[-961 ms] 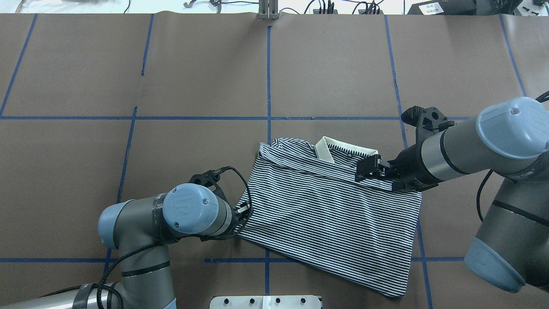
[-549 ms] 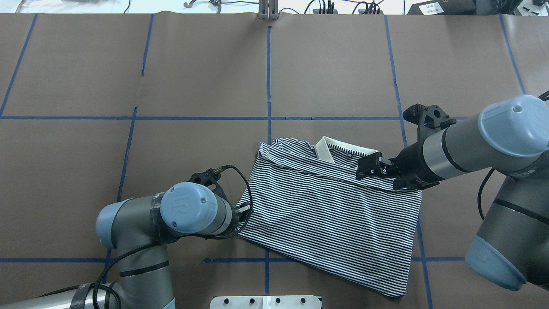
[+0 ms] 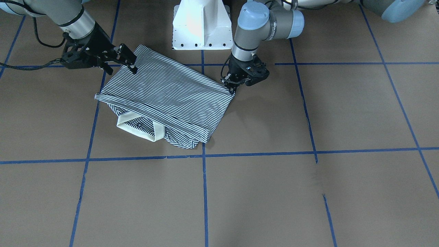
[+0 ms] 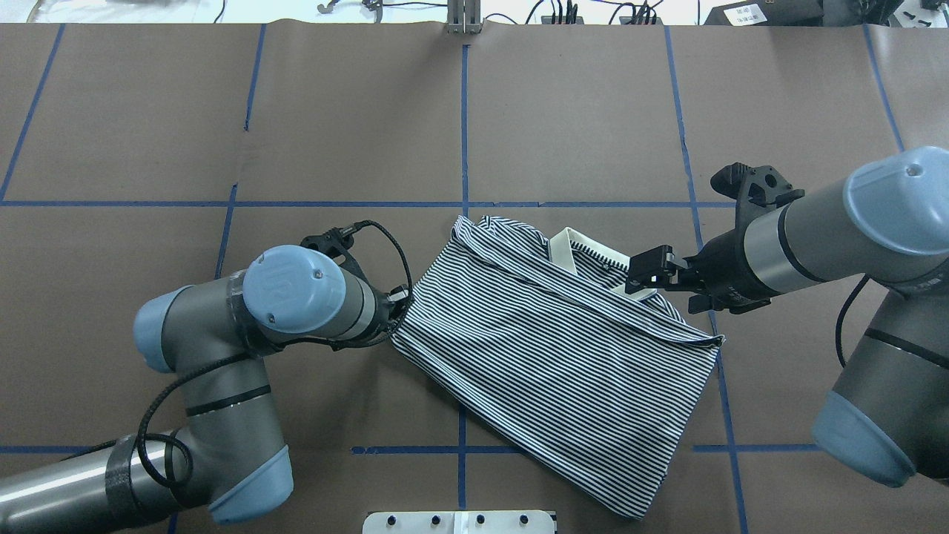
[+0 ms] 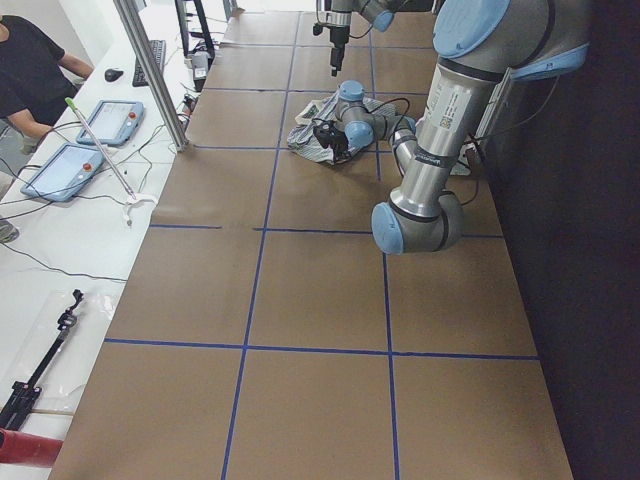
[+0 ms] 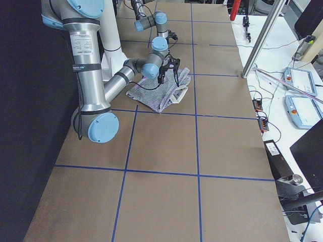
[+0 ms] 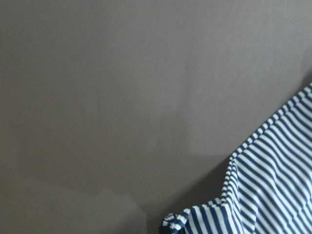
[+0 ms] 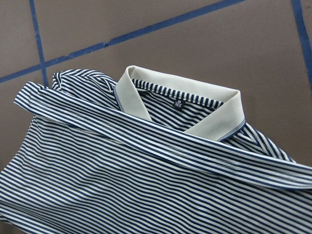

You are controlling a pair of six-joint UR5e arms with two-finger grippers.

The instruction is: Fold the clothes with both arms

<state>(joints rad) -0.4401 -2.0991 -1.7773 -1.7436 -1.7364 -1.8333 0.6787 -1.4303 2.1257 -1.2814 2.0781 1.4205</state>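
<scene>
Overhead exterior | left end effector (image 4: pixel 397 311) pinching polo shirt (image 4: pixel 563 356) corner | right end effector (image 4: pixel 643 276) hovering open beside collar (image 4: pixel 586 251)

Navy-and-white striped polo shirt (image 4: pixel 563 356), folded, lying skewed on table, cream collar (image 4: pixel 586 256) toward 12 o'clock, hem toward 5.

Overhead looks down from behind the robot, front-facing opposes it; 2 side views sight along the table (image 4: pixel 593 111). Wrist cams sit close. All share the polo shirt (image 4: pixel 563 356), near 6 o'clock overhead.
</scene>
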